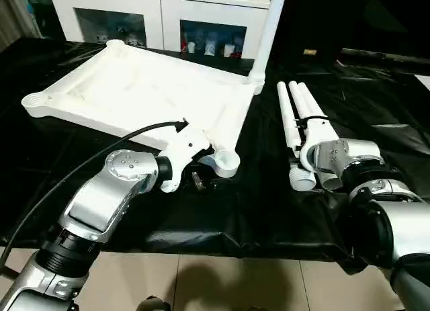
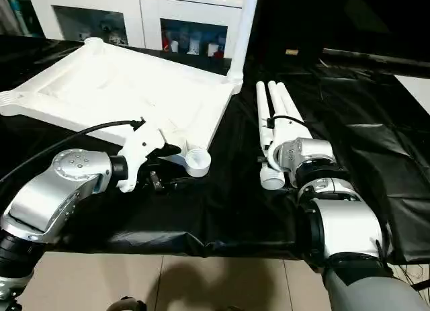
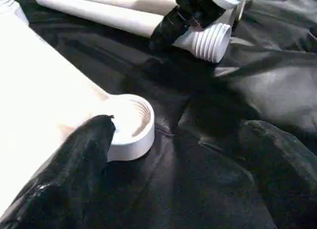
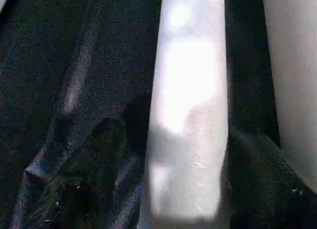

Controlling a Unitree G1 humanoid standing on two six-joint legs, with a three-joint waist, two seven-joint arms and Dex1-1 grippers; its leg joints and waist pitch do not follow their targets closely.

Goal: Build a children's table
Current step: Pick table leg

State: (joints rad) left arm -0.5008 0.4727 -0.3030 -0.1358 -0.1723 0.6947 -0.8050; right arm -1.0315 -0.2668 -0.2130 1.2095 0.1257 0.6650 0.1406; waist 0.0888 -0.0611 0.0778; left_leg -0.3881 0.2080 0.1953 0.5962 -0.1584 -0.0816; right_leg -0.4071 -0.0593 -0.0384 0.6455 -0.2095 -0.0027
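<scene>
So the white plastic rectangular tabletop point(image 1: 141, 96) lies upside down on the black-draped table point(image 1: 376, 116), one white tubular leg point(image 1: 269, 29) already standing in its far corner socket. The left tool point(image 3: 163, 155) is spread open right by the near threaded socket point(image 3: 130, 125). The right tool point(image 4: 173, 189) is clamped around one of three loose white legs point(image 2: 275, 123) lying beside the top.
</scene>
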